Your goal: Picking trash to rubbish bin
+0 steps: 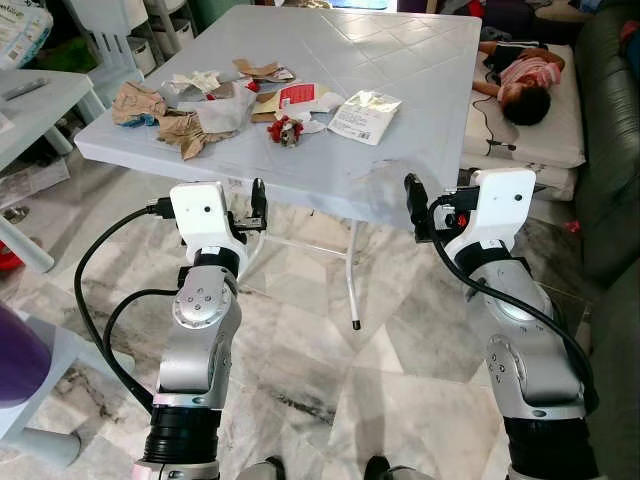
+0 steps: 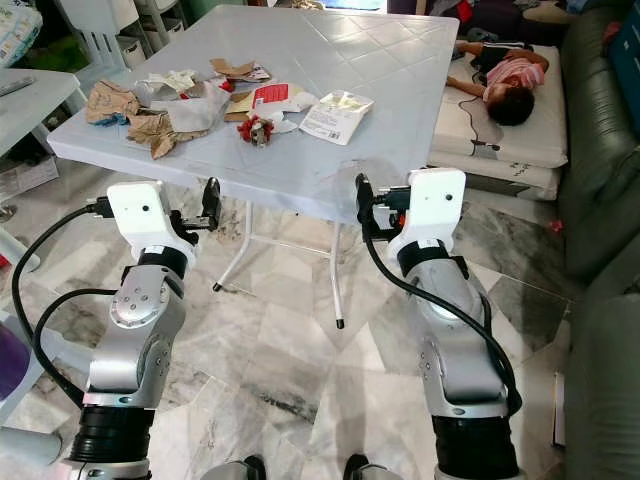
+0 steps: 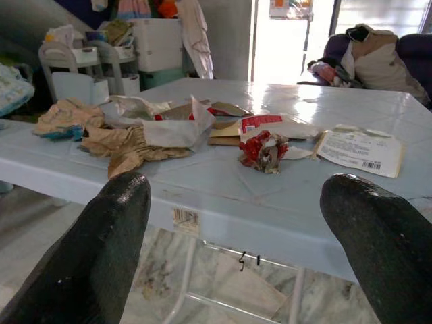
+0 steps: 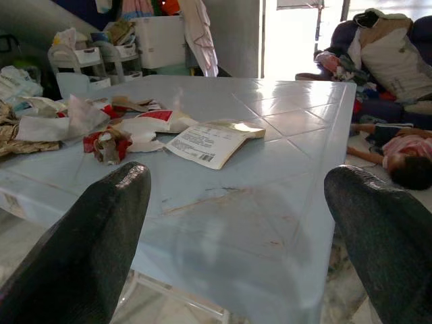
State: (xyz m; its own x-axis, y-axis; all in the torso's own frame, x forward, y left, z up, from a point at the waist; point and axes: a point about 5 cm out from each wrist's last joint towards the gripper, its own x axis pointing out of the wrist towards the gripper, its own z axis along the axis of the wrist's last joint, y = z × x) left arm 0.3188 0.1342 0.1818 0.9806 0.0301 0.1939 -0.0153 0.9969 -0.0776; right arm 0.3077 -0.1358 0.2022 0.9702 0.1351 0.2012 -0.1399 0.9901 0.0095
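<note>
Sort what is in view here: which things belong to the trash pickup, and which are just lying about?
For the job:
- crumpled brown paper
- red wrapper
- white packet
- torn cardboard
- left gripper and right gripper, both open at the near edge of the table

Lying about:
- mattress with a person on it
- white rack
- sofa

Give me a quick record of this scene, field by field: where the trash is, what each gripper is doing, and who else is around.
surface: pale blue table
trash: brown crumpled paper, red crumpled wrapper, white printed packet, all on the table's near half
left gripper: open, empty, held above the table's near edge
right gripper: open, empty, above the near edge
person: lying on a white mattress right of the table
rubbish bin: not located
trash picked: none yet
</note>
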